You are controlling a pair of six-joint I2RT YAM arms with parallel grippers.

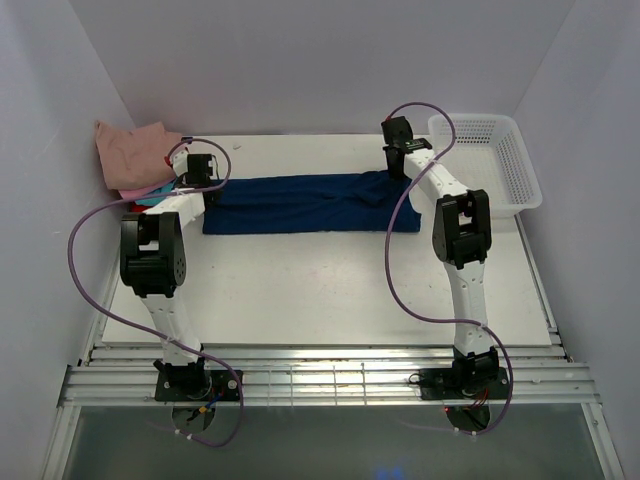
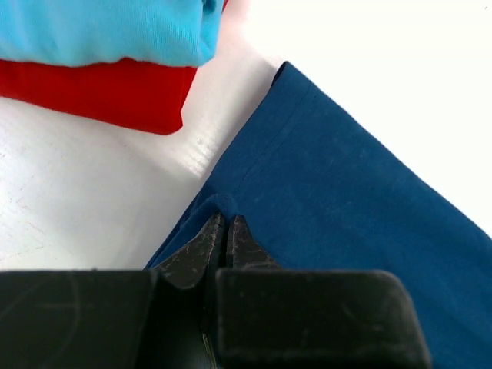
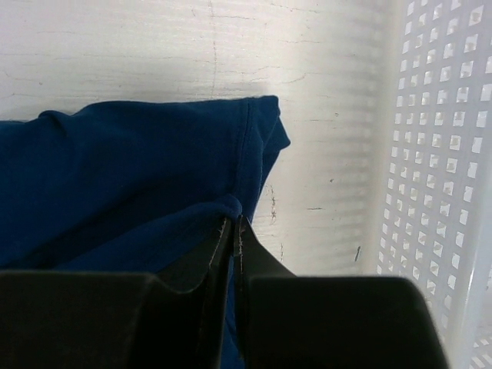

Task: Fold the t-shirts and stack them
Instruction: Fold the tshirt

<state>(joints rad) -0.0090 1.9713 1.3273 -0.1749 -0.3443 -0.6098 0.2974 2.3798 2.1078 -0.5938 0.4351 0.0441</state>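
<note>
Left gripper (image 2: 227,224) and right gripper (image 3: 235,226), each tight on navy tee (image 1: 300,203) edge.

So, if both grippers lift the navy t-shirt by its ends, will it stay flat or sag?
It would probably sag in the middle: the navy t-shirt lies as a long creased band, pinched only at its ends by the left gripper and the right gripper. It looks thin, so likely light.

White desk (image 1: 330,290) carries: navy tee (image 1: 300,203) folded lengthwise, mid-back; tee stack (image 1: 135,155) far left, red tee (image 2: 100,92) apparently lowest; mesh basket (image 1: 527,175) far right.
</note>
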